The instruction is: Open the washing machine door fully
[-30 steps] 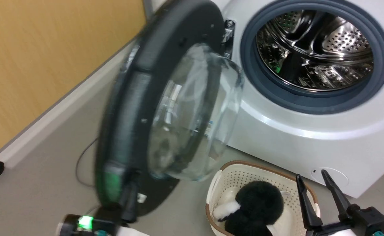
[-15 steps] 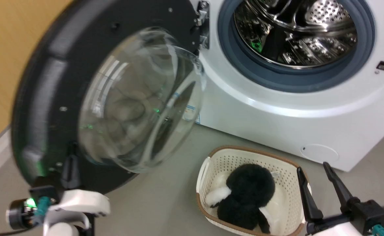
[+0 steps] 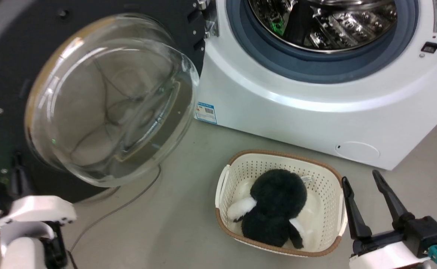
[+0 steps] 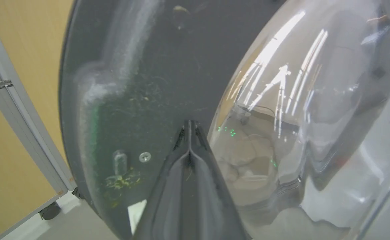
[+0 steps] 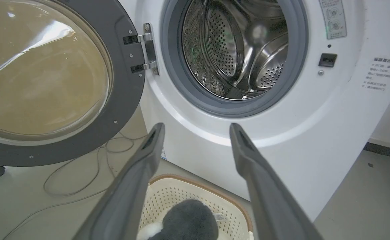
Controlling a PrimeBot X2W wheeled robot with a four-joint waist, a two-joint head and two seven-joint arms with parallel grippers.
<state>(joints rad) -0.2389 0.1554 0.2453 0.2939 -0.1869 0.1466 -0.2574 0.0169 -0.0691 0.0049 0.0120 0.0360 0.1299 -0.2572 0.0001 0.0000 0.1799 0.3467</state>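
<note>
While open, door (image 3: 106, 101) at left hand (image 4: 189, 128).

Washing machine (image 5: 314, 133), white front: blue-edged sticker (image 3: 205, 112) with code patch, grey pictogram label (image 5: 333, 18), small block of printed characters (image 5: 379, 74); all too small to read, no brand or number legible.

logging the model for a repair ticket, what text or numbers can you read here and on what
Nothing reads clearly.
Blue label sticker low on the washing machine front: print too small.
Grey sticker high on its front, right side: pictograms, text too small.
Printed lines on the white front panel: too blurred.
</note>
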